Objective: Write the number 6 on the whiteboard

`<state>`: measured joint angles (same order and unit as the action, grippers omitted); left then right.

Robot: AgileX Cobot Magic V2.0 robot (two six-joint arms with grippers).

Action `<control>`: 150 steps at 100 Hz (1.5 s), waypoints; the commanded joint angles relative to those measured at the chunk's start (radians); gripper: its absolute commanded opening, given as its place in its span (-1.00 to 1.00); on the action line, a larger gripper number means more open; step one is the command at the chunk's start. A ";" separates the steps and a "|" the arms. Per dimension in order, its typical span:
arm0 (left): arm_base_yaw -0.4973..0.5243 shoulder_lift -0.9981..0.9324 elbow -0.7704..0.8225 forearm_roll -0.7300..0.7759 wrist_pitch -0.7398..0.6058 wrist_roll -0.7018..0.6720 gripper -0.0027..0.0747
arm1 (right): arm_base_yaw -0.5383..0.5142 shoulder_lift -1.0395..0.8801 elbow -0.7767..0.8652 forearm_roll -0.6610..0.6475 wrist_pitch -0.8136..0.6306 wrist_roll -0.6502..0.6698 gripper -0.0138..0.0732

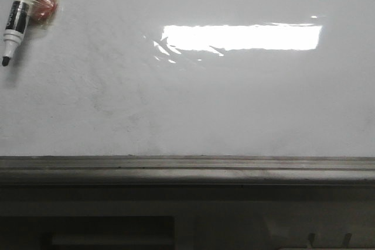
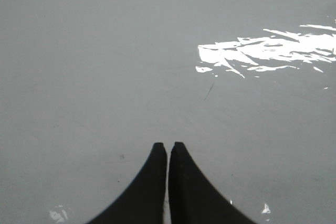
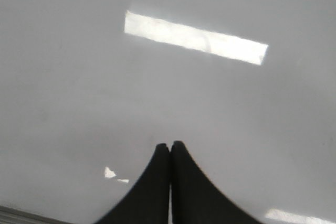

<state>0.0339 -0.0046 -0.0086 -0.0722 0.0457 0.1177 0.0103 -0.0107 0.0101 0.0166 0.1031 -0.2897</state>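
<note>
- On my front camera the whiteboard (image 1: 193, 103) fills nearly the whole view, glossy white with faint grey smudging, and I see no drawn 6 anywhere on it.
- Its long axis runs side to side across my view, and the grey ledge (image 1: 187, 168) lies along its lower edge.
- A marker (image 1: 17, 13) sits at the upper left corner of the front view, touching or just over the board; I can't tell which.
- The marker's long axis is close to upright, tilted slightly, with its dark tip pointing down and a little left; the barrel runs out of frame at the top.
- A reddish lump wrapped in clear tape (image 1: 42, 4) clings to the marker's right side.
- A bright rectangular glare (image 1: 240, 36) lies across the upper middle of the board, stretched left to right.
- My left gripper (image 2: 168, 144) is clenched with nothing between its black fingers (image 2: 147, 187), only a hairline slit; it points at bare board.
- A short thin dark stroke (image 2: 209, 91) shows on the board in the left wrist view, near the glare.
- My right gripper (image 3: 169, 143) is likewise pressed closed on nothing, fingertips facing the board.
</note>
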 commanded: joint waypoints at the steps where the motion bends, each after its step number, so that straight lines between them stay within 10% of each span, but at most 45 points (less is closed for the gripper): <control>1: -0.001 -0.031 0.049 -0.007 -0.068 -0.008 -0.98 | -0.008 -0.017 0.022 -0.002 -0.079 0.002 -0.83; 117: -0.001 -0.031 0.049 -0.007 -0.071 -0.008 -0.98 | -0.008 -0.017 0.022 0.001 -0.088 0.002 -0.83; 150: -0.001 -0.031 0.048 -0.219 -0.086 -0.008 -0.98 | -0.008 -0.017 0.022 0.316 -0.111 0.002 -0.83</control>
<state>0.0339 -0.0046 -0.0086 -0.1925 0.0436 0.1177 0.0103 -0.0107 0.0101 0.2262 0.0884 -0.2897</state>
